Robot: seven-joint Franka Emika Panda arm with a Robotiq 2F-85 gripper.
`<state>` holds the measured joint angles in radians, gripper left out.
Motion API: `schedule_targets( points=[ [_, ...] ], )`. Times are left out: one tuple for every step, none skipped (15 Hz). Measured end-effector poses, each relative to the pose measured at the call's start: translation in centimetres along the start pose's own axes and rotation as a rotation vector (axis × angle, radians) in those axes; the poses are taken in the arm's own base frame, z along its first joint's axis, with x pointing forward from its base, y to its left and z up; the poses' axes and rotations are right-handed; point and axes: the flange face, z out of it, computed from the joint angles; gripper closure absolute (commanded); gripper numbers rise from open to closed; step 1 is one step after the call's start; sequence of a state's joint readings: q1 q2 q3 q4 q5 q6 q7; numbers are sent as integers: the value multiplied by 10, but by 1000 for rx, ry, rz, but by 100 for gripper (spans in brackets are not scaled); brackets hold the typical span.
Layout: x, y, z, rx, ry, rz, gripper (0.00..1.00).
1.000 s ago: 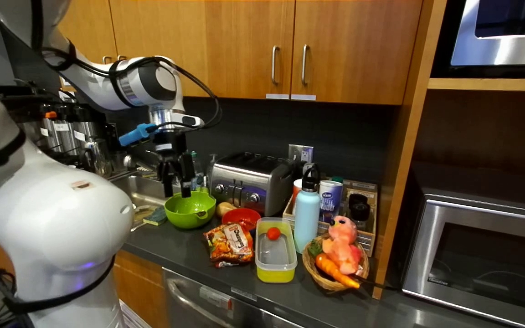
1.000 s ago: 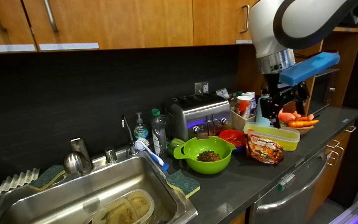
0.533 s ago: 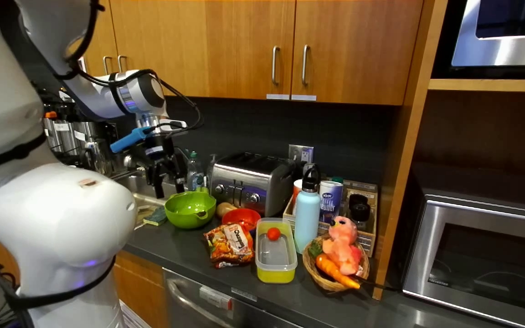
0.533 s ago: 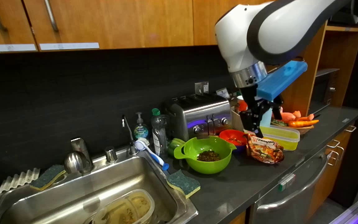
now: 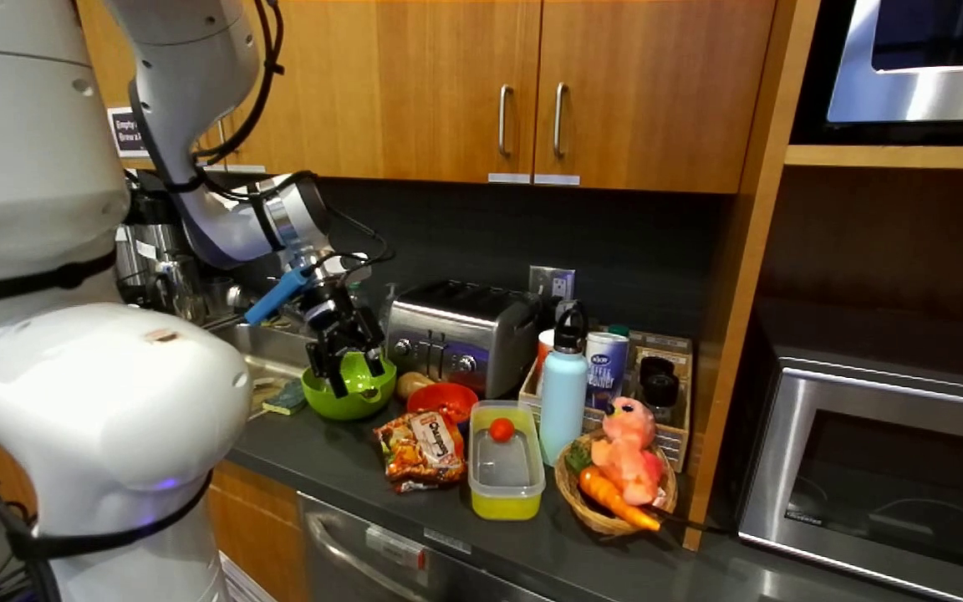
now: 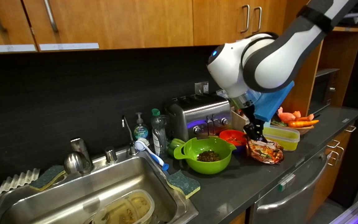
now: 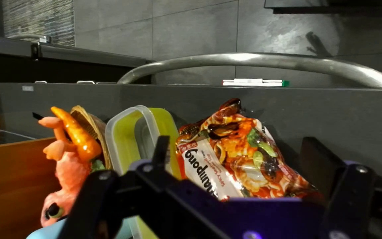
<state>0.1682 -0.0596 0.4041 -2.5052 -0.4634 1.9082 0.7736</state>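
Tool (image 5: 356, 379) hangs spread, near the noodle packet (image 7: 240, 154).
If it came in crooked, I'd fear a bump to the container (image 5: 505, 506) just beside the packet.

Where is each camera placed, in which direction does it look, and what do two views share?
An exterior view: beside the arm, facing the toaster and cabinets; most of the arm and the open gripper show.
An exterior view: near the sink, looking along the counter; part of the arm and the gripper show.
Wrist view: mounted on the arm, looking obliquely down at the noodle packet and floor; the gripper's fingers show.
Both exterior views share the toaster and green bowl.
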Motion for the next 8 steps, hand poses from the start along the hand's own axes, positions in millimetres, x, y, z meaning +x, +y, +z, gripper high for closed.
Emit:
schedule_targets(
  points=[
    [2,-2,7,-11,-10,-10,0],
    [3,-5,12,-18,-21,-20,0],
    [4,-8,17,-22,-33,-31,0],
    [4,-13,20,-25,-45,-47,0],
    [4,-19,22,-30,-53,-69,0],
    [4,-25,22,-40,-62,-95,0],
    [3,-32,22,-52,-73,-126,0],
    [3,-38,22,-67,-87,-150,0]
  ],
)
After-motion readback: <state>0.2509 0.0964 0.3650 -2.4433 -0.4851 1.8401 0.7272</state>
